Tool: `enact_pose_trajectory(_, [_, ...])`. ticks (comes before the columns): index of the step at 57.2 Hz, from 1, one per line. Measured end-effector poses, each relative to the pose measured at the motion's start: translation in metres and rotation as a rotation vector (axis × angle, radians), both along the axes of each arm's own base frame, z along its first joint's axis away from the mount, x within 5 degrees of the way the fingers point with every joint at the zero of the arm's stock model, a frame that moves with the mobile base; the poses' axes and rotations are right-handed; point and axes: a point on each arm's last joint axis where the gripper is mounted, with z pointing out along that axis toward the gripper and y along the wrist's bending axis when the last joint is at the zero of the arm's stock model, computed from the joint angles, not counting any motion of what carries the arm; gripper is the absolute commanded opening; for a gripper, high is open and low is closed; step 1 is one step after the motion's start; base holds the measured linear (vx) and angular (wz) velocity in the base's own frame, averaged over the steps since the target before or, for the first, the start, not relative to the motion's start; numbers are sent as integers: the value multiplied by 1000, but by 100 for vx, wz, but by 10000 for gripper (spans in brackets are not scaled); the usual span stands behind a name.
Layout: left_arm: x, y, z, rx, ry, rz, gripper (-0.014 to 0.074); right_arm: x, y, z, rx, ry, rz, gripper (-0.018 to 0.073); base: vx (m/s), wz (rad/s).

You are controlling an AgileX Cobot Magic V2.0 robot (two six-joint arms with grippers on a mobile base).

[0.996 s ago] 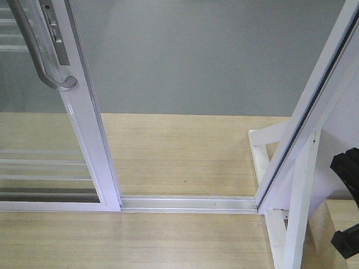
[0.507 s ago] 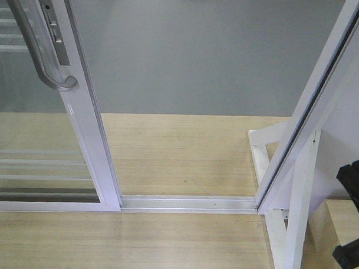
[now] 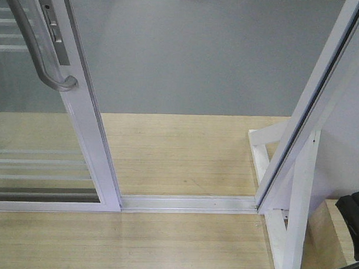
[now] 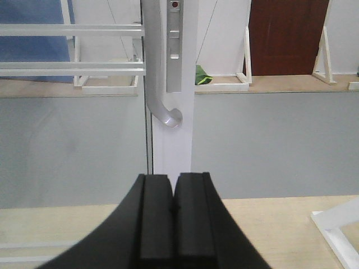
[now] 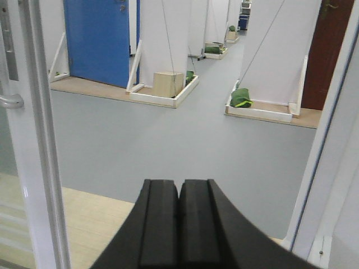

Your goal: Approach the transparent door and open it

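Transparent door (image 3: 79,125) slid left, both end effectors closed, empty.

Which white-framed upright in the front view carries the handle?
The left one: the transparent door's glossy white frame carries the curved pale-grey bar handle and thin horizontal white bars behind its glass. The slanted white frame on the right has no handle.

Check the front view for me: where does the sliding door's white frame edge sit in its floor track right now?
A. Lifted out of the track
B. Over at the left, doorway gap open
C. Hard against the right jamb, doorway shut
B: in the front view the transparent door stands at the left, and bare floor track runs from its frame edge to the right jamb.
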Motion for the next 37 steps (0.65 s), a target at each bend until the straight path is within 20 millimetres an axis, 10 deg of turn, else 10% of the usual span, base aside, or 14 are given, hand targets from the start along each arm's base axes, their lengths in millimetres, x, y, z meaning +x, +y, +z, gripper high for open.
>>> enact_pose_trajectory(37, [0,0,0,0,0,0,0,1,-2,0,3,2,-41,-1,0,0])
